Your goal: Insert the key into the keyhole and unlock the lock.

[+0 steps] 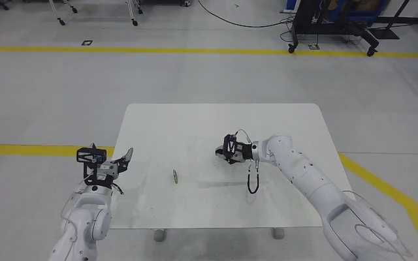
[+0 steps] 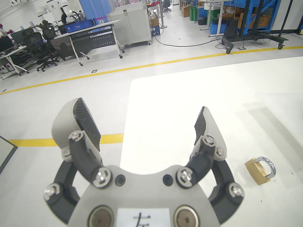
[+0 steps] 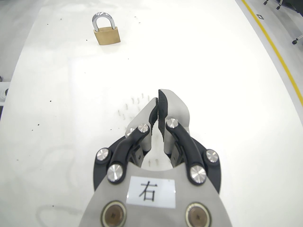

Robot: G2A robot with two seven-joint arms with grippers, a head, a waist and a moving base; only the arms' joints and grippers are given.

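Note:
A brass padlock (image 1: 175,175) with a steel shackle stands upright on the white table (image 1: 287,124), left of the middle. It also shows in the left wrist view (image 2: 258,173) and in the right wrist view (image 3: 107,35), its shackle closed. My right gripper (image 1: 219,154) hovers low over the table's middle, to the right of the padlock and a little farther back. It is shut (image 3: 157,98), its pads pressed together. My left gripper (image 1: 127,156) sits at the table's left edge, open (image 2: 142,109) with nothing between its fingers.
A black cable loop (image 1: 251,183) hangs from the right forearm above the table. Yellow floor lines (image 1: 196,50) run behind and beside the table. A wheeled stand (image 1: 333,29) is far back on the right.

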